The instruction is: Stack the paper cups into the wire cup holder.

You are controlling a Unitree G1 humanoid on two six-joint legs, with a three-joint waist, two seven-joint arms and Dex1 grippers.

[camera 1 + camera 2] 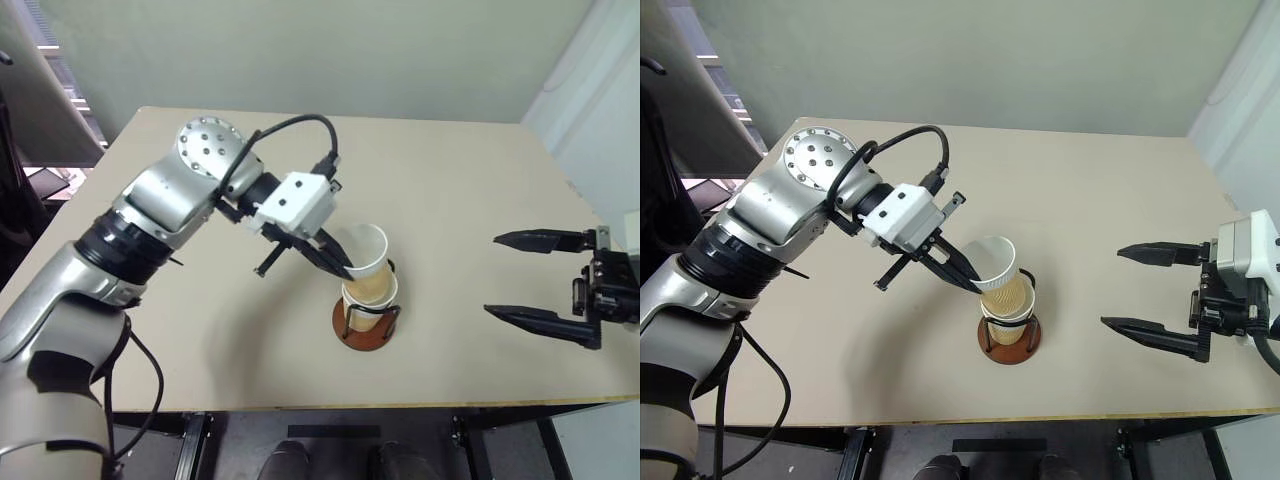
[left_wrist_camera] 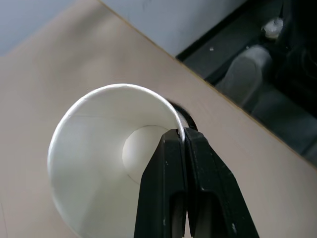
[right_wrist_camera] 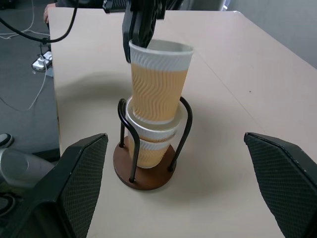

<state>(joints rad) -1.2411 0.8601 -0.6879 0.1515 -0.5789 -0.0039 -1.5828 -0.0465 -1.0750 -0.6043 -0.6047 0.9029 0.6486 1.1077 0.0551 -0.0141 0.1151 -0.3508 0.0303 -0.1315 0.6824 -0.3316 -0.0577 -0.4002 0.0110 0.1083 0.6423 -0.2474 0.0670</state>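
Observation:
The wire cup holder (image 3: 143, 174), a reddish-brown disc with black wire loops, stands near the table's front edge. Two paper cups (image 3: 148, 133) sit nested inside it. My left gripper (image 1: 346, 268) is shut on the rim of a third paper cup (image 3: 158, 82), one finger inside and one outside. That cup tilts slightly, and its bottom sits in the mouth of the upper nested cup. In the left wrist view the black fingertips (image 2: 174, 144) pinch the white rim over the cup's white inside (image 2: 99, 148). My right gripper (image 1: 492, 275) hangs open to the right of the holder, holding nothing.
The beige table (image 1: 450, 180) stretches behind and to both sides of the holder. Its front edge (image 1: 400, 405) runs close below the holder. A cable (image 1: 300, 125) loops over my left wrist.

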